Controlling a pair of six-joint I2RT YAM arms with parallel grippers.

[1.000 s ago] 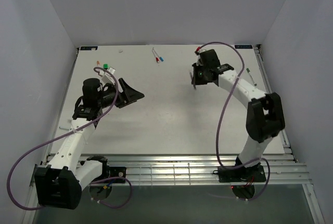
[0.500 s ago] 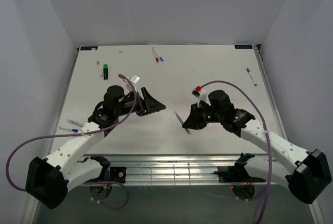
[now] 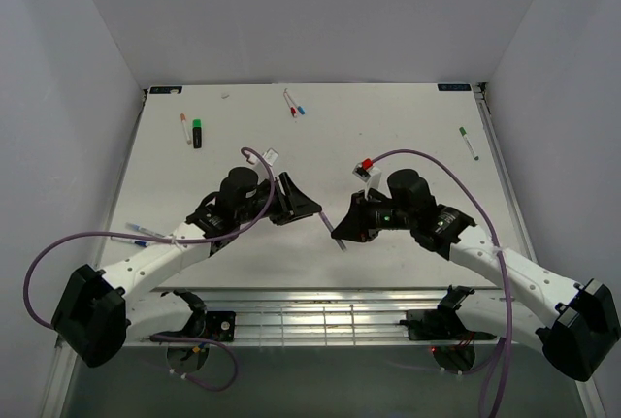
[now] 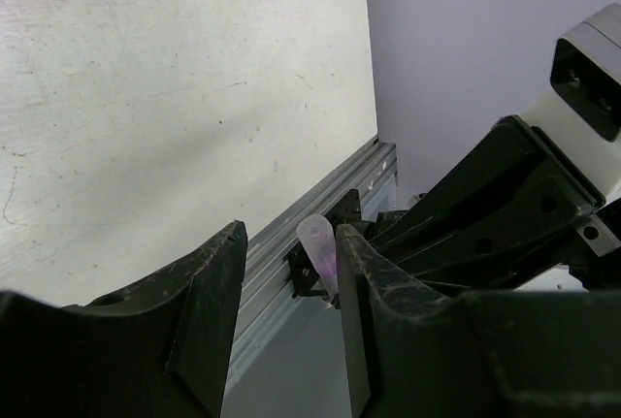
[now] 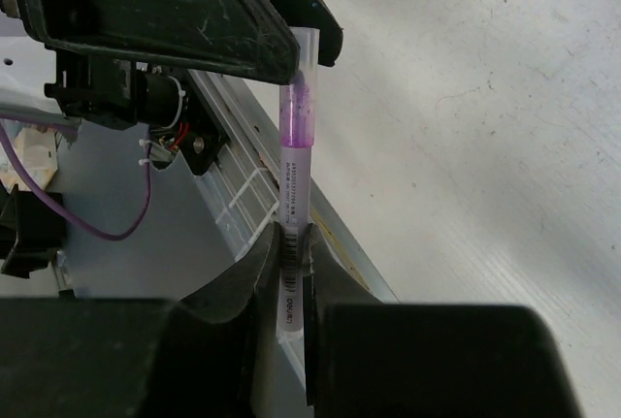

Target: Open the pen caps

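Note:
My right gripper (image 5: 291, 239) is shut on the white barrel of a pen (image 5: 293, 195) and holds it above the table's front edge. The pen's clear cap (image 5: 299, 98), tinted purple, points at my left gripper. My left gripper (image 4: 289, 243) is open. The cap (image 4: 320, 248) sits between its jaws, against the right finger (image 4: 354, 273), with a wide gap to the left finger. In the top view the two grippers meet at front centre, left gripper (image 3: 303, 207) facing right gripper (image 3: 345, 226), with the pen (image 3: 339, 241) between them.
Other pens lie on the table: an orange-ended pen (image 3: 184, 127) and a black marker with a green end (image 3: 197, 133) at back left, red and blue pens (image 3: 293, 106) at back centre, a green-ended pen (image 3: 469, 144) at right, and blue pens (image 3: 141, 234) at front left. Purple cables loop from both arms.
Both arms have moved to front centre. The right gripper brought the pen along. The left gripper's open jaws have closed in round the cap end.

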